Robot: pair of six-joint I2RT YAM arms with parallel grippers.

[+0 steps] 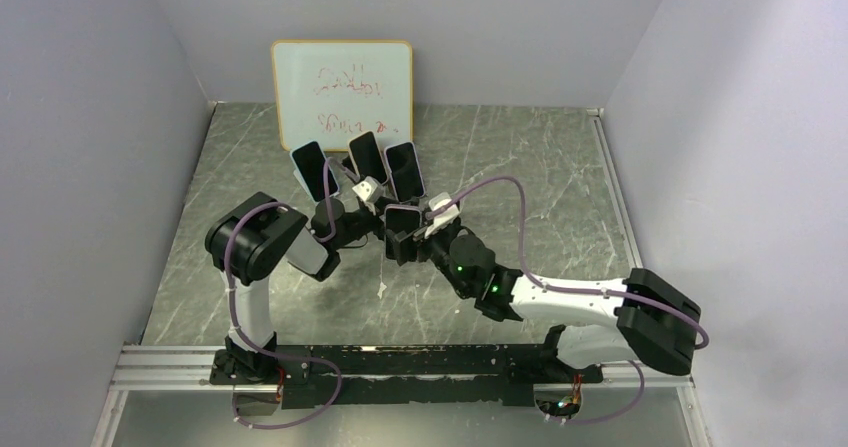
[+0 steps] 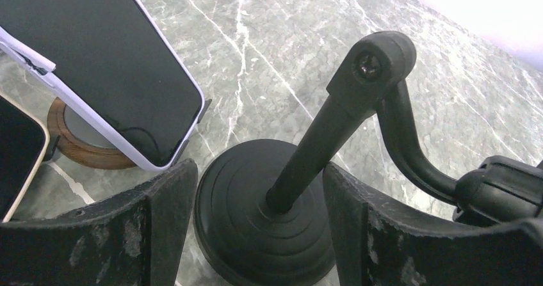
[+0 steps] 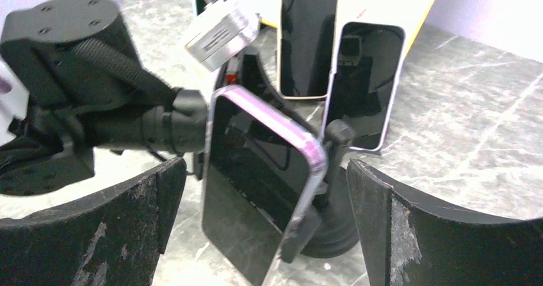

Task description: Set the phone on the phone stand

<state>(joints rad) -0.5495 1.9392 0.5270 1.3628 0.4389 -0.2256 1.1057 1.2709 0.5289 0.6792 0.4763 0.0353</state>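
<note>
Phone on its stand, both grippers loose around it.
Toppling is the main danger: the phone [image 3: 259, 183] sits tilted in the cradle of the black phone stand [image 2: 237, 235], between the spread fingers of the right gripper [image 3: 266, 171], which do not touch it. A careless pull-back could clip its edge. The left gripper [image 2: 257, 172], spread either side of the stem, could nudge the base. Grey walls [image 1: 90, 117] enclose a marbled table [image 1: 560, 167]; at its far side stand a whiteboard [image 1: 342, 92] and three other phones [image 1: 367, 157].
</note>
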